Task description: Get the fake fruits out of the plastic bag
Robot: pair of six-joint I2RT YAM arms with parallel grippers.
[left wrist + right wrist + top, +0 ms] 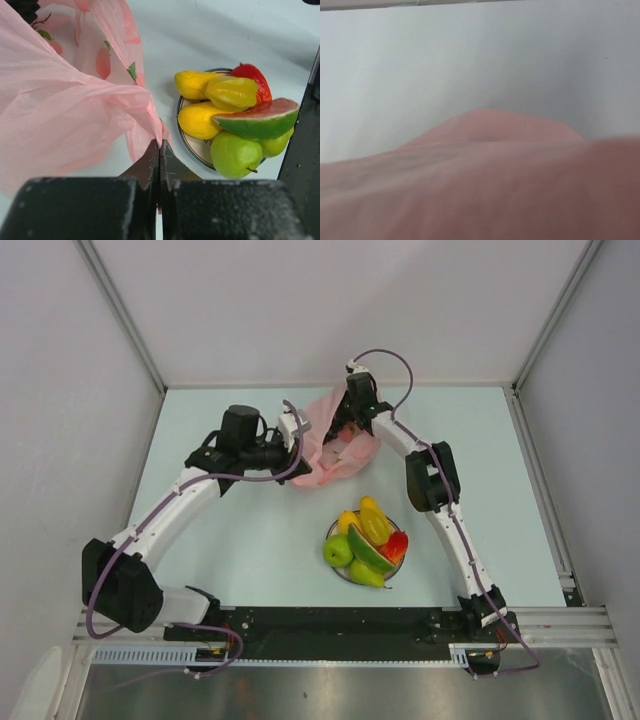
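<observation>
Fruits of shiny plastic, green, yellow and red, sit piled on a round white plate on the pale bench, close beside the left gripper. That gripper is pinched tight on an edge of the thin pink plastic bag, which lies crumpled just past it. The right gripper is inside the bag's open mouth. Pink plastic fills its camera, but the gripper is clenched.

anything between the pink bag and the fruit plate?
Nothing. The strip of table between the plastic bag and the plate is bare, seen in the top external view and again in the left wrist view.
</observation>
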